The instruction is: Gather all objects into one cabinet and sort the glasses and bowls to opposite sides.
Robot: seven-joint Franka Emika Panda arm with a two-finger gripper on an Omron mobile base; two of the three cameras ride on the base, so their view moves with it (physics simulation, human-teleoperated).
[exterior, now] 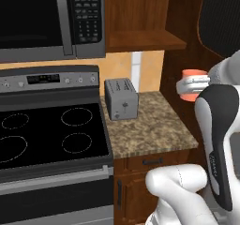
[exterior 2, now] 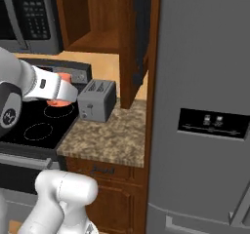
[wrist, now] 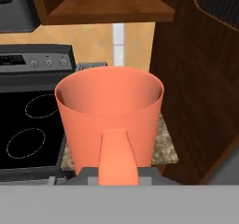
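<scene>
Grey steel fills the right half of the right base view: a tall fridge (exterior 2: 205, 106) with a dark dispenser panel at mid-height. At the left of the left base view sits the black glass stove (exterior: 47, 135) with 4 ring outlines, and above it, in the upper left, the microwave (exterior: 47, 18). Beside the microwave, top centre of that view, a reddish-brown wooden shelf nook (exterior: 140, 36) stands open. Below it, in the middle of the frame, the speckled granite surface (exterior: 150, 130) runs between stove and fridge side panel, carrying a grey 2-slot toaster (exterior: 121, 99) at its back left, near the stove.

The salmon-pink mug (wrist: 109, 115) is up in the air, held upright. In the hand view it takes the centre of the frame, handle toward the camera, its inside bare; behind it lie the surface and the stove edge. In the left base view it shows at the right edge, above the surface's right end. The claw (wrist: 119, 174) is closed narrowly on the mug's handle, at the bottom centre of the hand view.
</scene>
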